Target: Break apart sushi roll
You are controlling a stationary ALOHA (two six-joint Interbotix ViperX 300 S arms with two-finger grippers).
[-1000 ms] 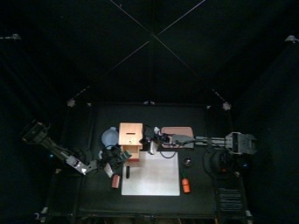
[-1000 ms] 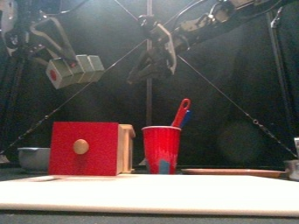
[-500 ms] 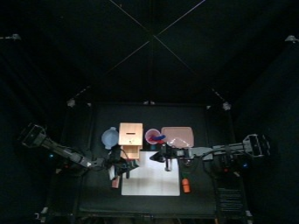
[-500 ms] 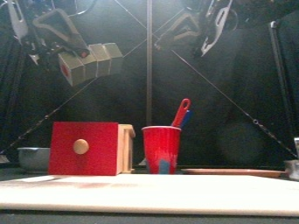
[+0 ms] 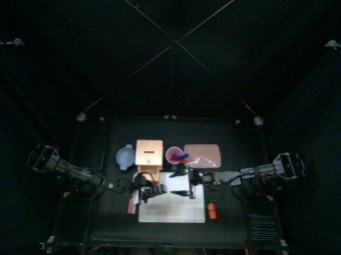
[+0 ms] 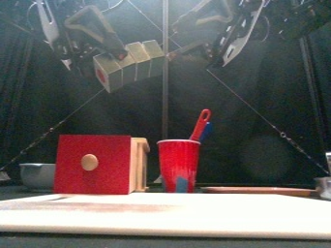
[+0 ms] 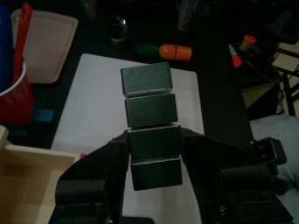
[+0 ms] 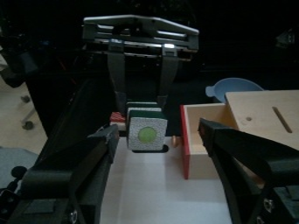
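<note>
Sushi roll (image 7: 152, 122), a row of four dark blocks w/ a green-and-white end face, hangs in the air above the white board (image 7: 87, 114), pinched at one end by the left gripper (image 7: 153, 166). Red box (image 6: 95, 165) sits at the board's back-left corner. Right gripper (image 8: 158, 140) faces the roll's free end, jaws spread wide, not touching. Red cup (image 6: 179, 166) stands just beside the box, w/ a blue bowl (image 6: 38, 175) on the box's other side.

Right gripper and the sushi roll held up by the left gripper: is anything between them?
Nothing. In the right wrist view the open right gripper faces the sushi roll end-on across open air; the left gripper holds it from behind.
</note>
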